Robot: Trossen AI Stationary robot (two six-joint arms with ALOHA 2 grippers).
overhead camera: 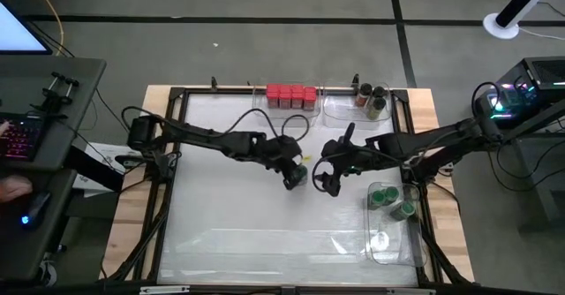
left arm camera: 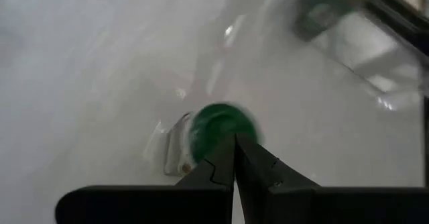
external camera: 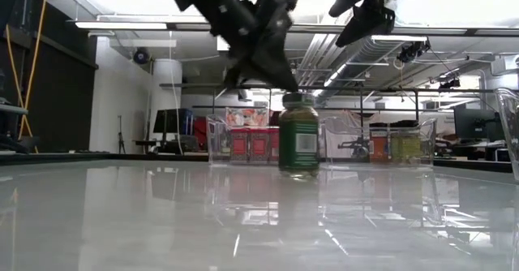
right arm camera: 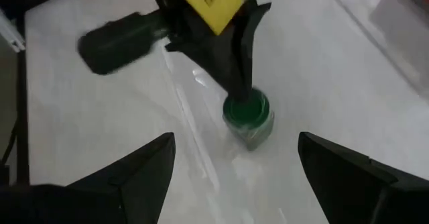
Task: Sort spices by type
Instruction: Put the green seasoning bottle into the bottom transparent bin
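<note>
Sorting nearly done: red jars, dark jars, green jars binned. 1 green jar left, under clenched left gripper, before wide-open right gripper.

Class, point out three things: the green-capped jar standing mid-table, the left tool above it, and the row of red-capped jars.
green-capped jar (right arm camera: 247, 110): right wrist view, on its round cap.
left tool (overhead camera: 293, 179): high view, at its shut tips.
red-capped jars (overhead camera: 290, 94): high view, on the caps.
</note>
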